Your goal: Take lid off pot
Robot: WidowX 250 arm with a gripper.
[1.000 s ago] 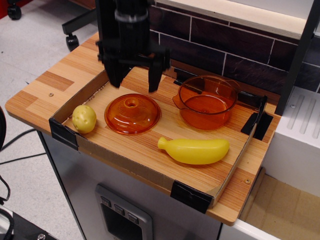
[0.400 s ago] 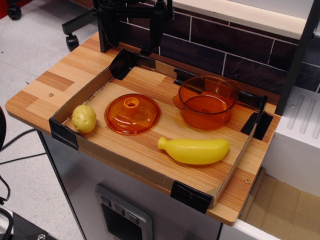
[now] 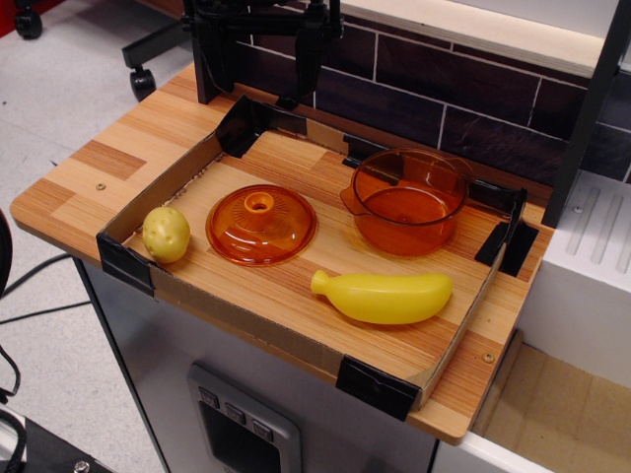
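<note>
The orange domed lid [image 3: 261,226] with its small ring knob lies flat on the wooden board, left of centre. The orange pot [image 3: 408,201] stands open and uncovered to its right, apart from the lid. My gripper [image 3: 261,74] is raised high at the top edge of the view, well above and behind the lid. Its two black fingers [image 3: 309,54] hang apart, open, with nothing between them.
A yellow potato [image 3: 166,234] lies left of the lid. A yellow banana [image 3: 384,297] lies in front of the pot. A low cardboard rim [image 3: 246,320] with black corner clips surrounds the board. A dark brick wall [image 3: 444,89] runs behind.
My gripper has risen from just above the lid up to the top of the view. The lid and pot have not moved.
</note>
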